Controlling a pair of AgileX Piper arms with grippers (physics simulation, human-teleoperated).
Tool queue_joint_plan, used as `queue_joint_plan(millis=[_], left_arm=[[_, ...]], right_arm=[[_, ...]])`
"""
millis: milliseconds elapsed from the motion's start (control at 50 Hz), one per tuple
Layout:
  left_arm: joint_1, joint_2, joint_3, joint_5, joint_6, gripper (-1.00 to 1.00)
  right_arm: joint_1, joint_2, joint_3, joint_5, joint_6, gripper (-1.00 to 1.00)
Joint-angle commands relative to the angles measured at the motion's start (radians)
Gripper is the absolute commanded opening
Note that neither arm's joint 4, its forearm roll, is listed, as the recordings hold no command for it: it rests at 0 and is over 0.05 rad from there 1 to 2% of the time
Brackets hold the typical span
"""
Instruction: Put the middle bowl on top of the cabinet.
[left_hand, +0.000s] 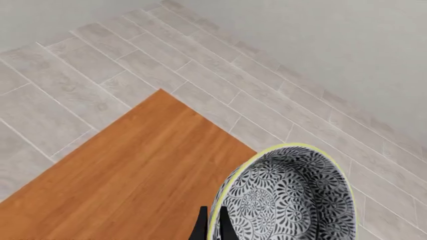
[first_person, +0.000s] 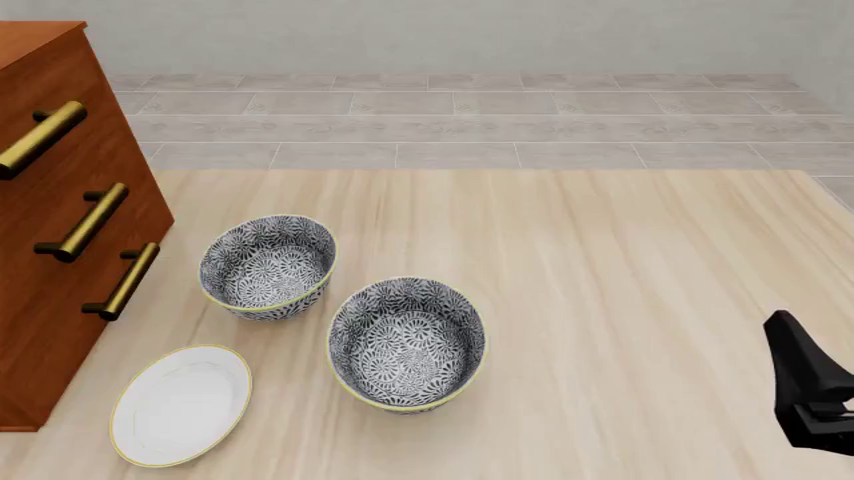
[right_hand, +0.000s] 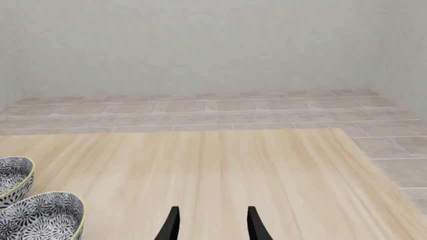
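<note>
The middle bowl (left_hand: 287, 200) is held by the left gripper (left_hand: 213, 221), whose two dark fingers (left_hand: 201, 225) are seen on either side of the yellow rim, clamped on it. In the left wrist view the bowl is shown above a corner of the cabinet (left_hand: 133, 175), with its opening tipped towards the camera and part of it hanging out past the top's edge over the tiled floor (left_hand: 220, 65). Whether its base touches the wood cannot be told. Neither this bowl nor the left arm is caught in the front view.

On the table (first_person: 601, 280), two other bowls (first_person: 267, 265) and a white plate (first_person: 180, 403) are left beside the cabinet. The right gripper (right_hand: 212, 227) is kept low at the table's near right side, well apart from them, with its fingers spread and nothing between them.

The placing step is judged to be in hand: the bowl is lifted and carried, but not yet set down. For the next move, the bowl would need to be brought further in over the top, levelled, lowered until it rests, and only then released.
</note>
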Motion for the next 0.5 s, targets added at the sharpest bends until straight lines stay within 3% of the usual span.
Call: queue_joint_plan(millis=[20,500], left_arm=[[0.022,0.010,-0.013,0.006,-0.001,-1.00],[0.087,0.010,0.082,-0.050,-0.026,-1.00]], right_arm=[[0.001,0.016,0.001,-0.017,0.001,1.00],[0.005,0.017,0.003,-0.017,0.000,1.00]])
